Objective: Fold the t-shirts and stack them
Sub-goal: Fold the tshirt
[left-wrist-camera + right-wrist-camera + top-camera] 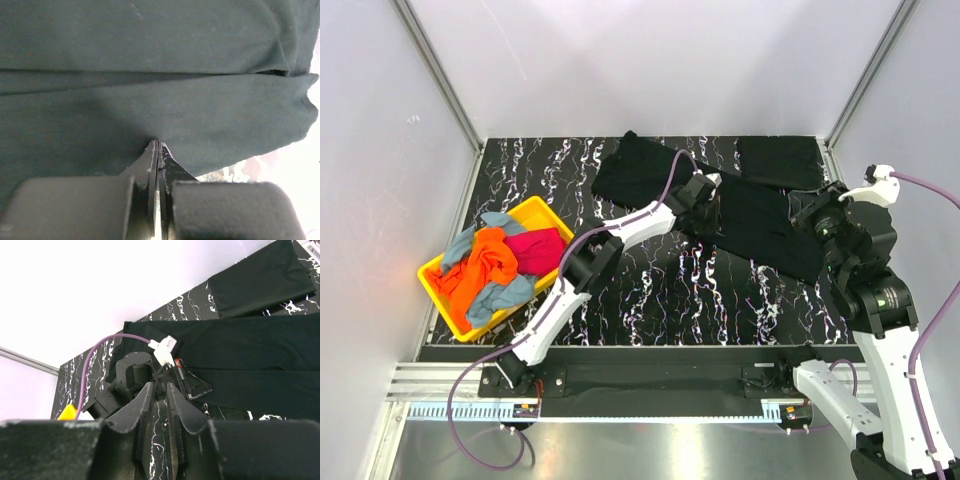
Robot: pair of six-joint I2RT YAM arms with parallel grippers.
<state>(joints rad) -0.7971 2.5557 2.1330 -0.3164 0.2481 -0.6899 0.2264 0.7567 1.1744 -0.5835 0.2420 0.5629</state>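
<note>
Marbled table [660,290]: yellow tray [533,210] left, black tee [765,225] spread centre, folded black tee [778,160] far-right.

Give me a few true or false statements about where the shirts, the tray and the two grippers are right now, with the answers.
1. The left gripper is shut on the spread black t-shirt. True.
2. The yellow tray is empty. False: it holds the coloured shirts.
3. A folded black shirt lies at the far right corner of the table. True.
4. The right gripper holds an orange shirt. False: its jaws hold nothing.
</note>
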